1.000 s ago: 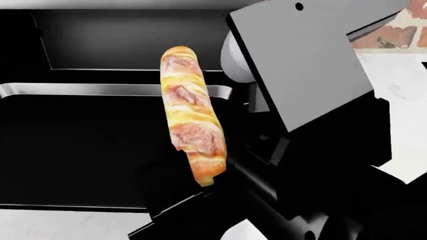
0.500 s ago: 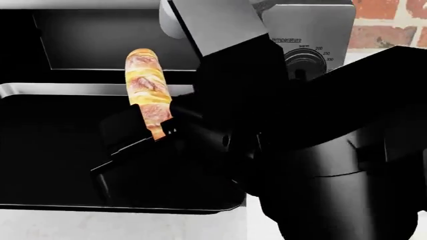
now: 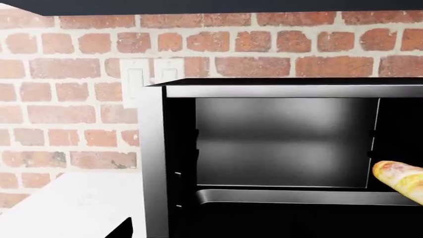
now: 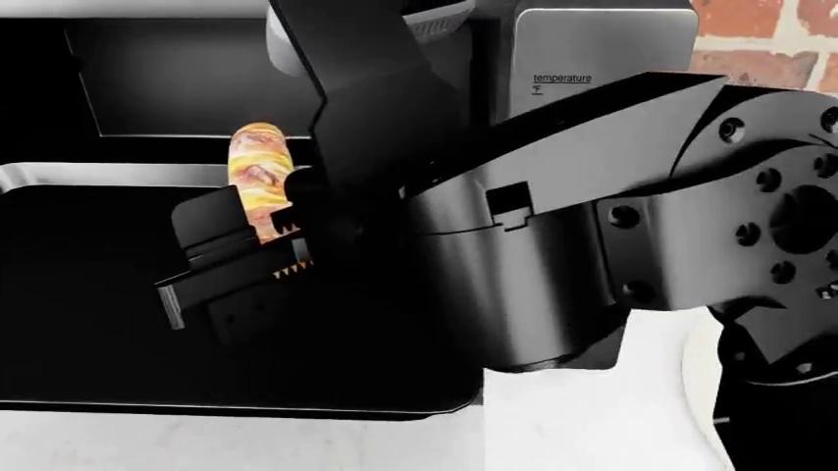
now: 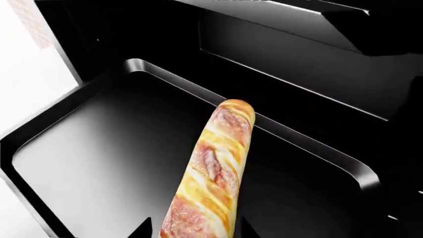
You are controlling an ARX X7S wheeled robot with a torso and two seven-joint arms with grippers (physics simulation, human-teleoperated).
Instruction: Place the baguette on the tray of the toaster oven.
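The baguette point(image 4: 258, 175) is held at its near end between the fingers of my right gripper point(image 4: 242, 250). It points toward the dark cavity of the toaster oven point(image 4: 602, 44) and hangs above the black tray point(image 4: 92, 294). In the right wrist view the baguette point(image 5: 213, 178) sticks out from the gripper point(image 5: 195, 233) over the tray point(image 5: 92, 148), its tip above the far silver rim. The left wrist view shows the oven point(image 3: 152, 148), the tray rim point(image 3: 278, 197) and the baguette's tip point(image 3: 401, 179). Of the left gripper only a dark finger corner shows.
My right arm point(image 4: 563, 255) fills the right half of the head view and hides the oven's knobs; only the "temperature" label point(image 4: 562, 78) shows. A brick wall point(image 3: 73, 114) with light switches point(image 3: 135, 79) stands behind the oven. White counter point(image 3: 66, 203) lies beside it.
My right arm has swung left and farther over the tray, carrying the baguette with it. The baguette's tip is now closer to the oven cavity.
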